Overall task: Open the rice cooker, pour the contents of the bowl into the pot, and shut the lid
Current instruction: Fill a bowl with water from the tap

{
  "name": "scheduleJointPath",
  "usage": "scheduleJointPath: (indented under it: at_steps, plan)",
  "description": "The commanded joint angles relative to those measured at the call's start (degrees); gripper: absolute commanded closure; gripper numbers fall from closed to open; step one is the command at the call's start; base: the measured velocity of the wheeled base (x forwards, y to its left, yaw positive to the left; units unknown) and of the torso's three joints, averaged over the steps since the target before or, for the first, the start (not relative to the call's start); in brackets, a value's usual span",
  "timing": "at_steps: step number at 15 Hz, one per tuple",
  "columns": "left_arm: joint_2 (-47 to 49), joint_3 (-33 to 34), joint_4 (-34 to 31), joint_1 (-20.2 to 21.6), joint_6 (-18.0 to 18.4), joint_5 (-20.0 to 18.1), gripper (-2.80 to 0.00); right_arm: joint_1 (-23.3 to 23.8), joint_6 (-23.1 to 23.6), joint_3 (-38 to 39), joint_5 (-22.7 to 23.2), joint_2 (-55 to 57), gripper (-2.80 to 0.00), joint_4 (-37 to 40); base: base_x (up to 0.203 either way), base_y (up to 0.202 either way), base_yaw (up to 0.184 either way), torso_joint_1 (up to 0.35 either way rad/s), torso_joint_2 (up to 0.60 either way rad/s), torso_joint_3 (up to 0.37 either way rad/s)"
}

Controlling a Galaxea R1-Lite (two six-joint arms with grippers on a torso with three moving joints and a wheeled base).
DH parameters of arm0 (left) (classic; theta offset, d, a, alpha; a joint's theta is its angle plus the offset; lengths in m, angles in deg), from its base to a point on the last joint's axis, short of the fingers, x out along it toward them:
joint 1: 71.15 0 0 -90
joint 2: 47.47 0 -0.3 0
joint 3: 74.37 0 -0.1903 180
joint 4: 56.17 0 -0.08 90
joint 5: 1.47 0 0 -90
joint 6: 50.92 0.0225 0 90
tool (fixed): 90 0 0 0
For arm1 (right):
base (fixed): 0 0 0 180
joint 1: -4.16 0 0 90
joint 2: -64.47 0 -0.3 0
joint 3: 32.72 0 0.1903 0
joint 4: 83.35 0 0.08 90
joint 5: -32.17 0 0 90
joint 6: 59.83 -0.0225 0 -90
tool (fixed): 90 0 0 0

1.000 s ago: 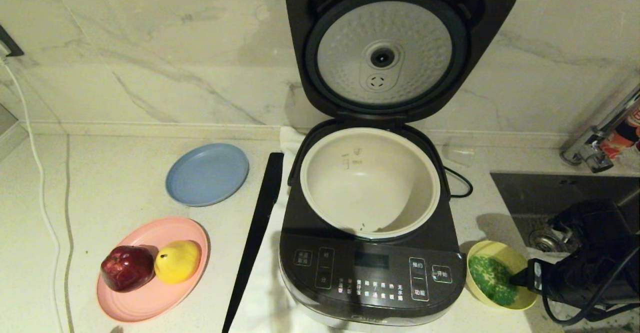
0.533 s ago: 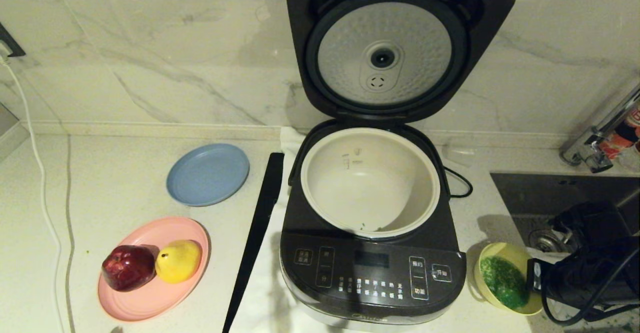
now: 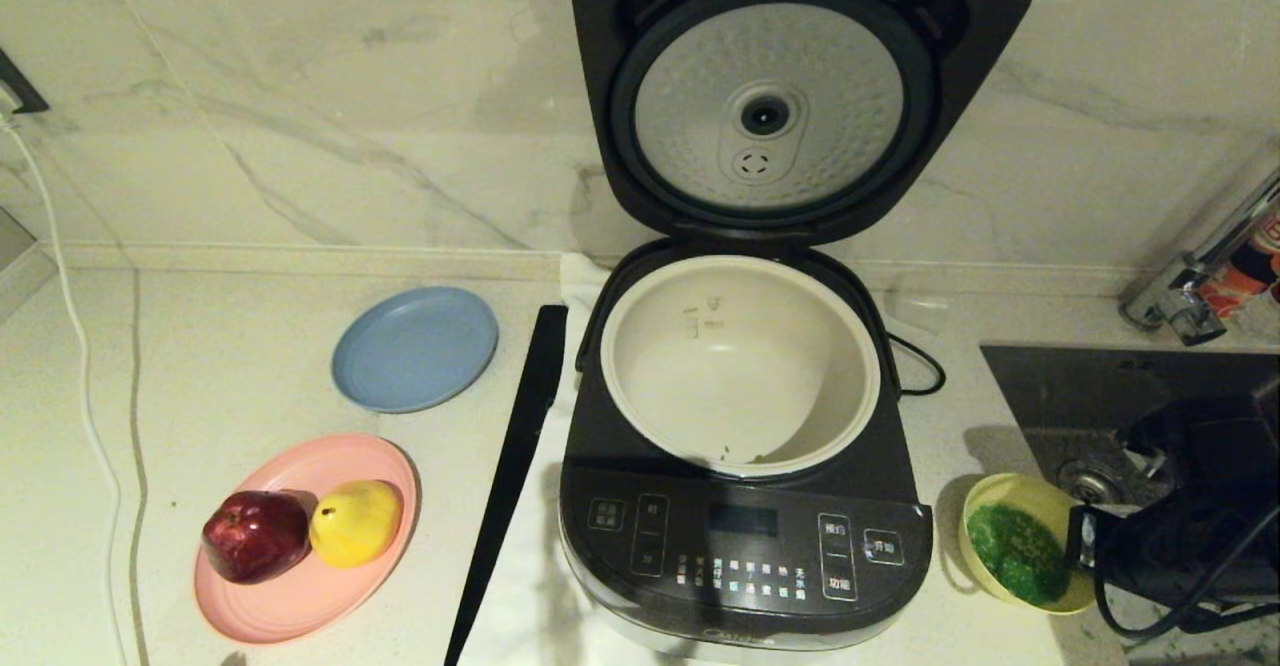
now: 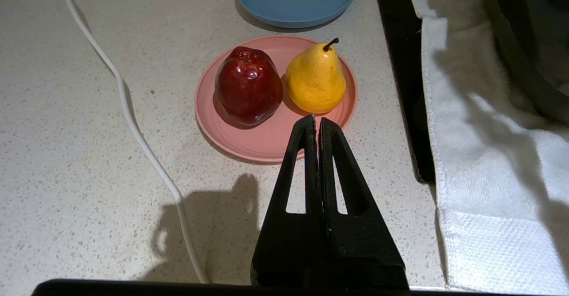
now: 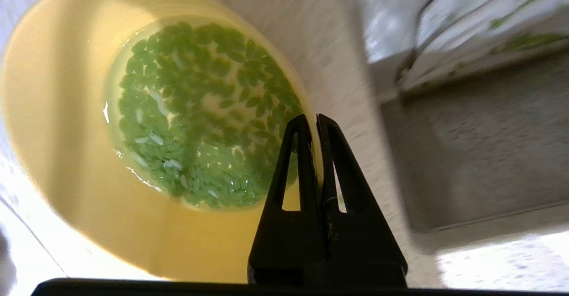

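The dark rice cooker (image 3: 745, 536) stands open in the middle, its lid (image 3: 770, 106) upright with the dimpled silver disc facing me. The cream-white pot (image 3: 740, 361) holds only a few green specks near its front wall. To the cooker's right, the pale-yellow bowl (image 3: 1020, 546) (image 5: 58, 122) with green bits (image 3: 1018, 554) (image 5: 200, 118) is tilted and held at the counter. My right gripper (image 3: 1075, 551) (image 5: 314, 118) is shut on the bowl's right rim, one finger inside, one outside. My left gripper (image 4: 316, 120) is shut and empty, hovering near the pink plate.
A pink plate (image 3: 290, 596) (image 4: 249, 140) carries a red apple (image 3: 255, 536) (image 4: 248, 85) and a yellow pear (image 3: 355, 521) (image 4: 315, 80). A blue plate (image 3: 415, 348) and a long black bar (image 3: 510, 476) lie left of the cooker. A sink (image 3: 1110, 386) and faucet (image 3: 1200, 276) are at right.
The right gripper has shifted the bowl a little to the right, tilting it. The left arm has not moved.
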Motion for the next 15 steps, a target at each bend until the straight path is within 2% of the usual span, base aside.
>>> scheduleJointPath:
  at_steps: [1,4,8,15]
  plan:
    - [-0.04,0.53,0.02,0.01,0.04,-0.02,0.0,3.31,0.04,-1.33,0.09,-2.74,0.0,0.41,0.0,0.0,0.0,0.0,0.0,0.0]
    - [-0.04,0.45,0.02,0.01,0.04,-0.02,0.0,10.11,0.24,-3.94,1.45,-4.27,0.0,2.31,0.0,0.0,0.0,0.0,0.0,0.0]
    - [-0.04,0.48,0.02,0.01,0.04,-0.02,0.0,21.64,0.25,-11.86,9.23,-3.06,0.0,8.96,0.0,0.0,0.0,0.0,0.0,0.0]
    - [-0.04,0.44,0.02,0.01,0.04,-0.02,0.0,42.34,0.08,-30.35,17.94,11.36,0.0,16.66,0.0,0.0,0.0,0.0,0.0,0.0]
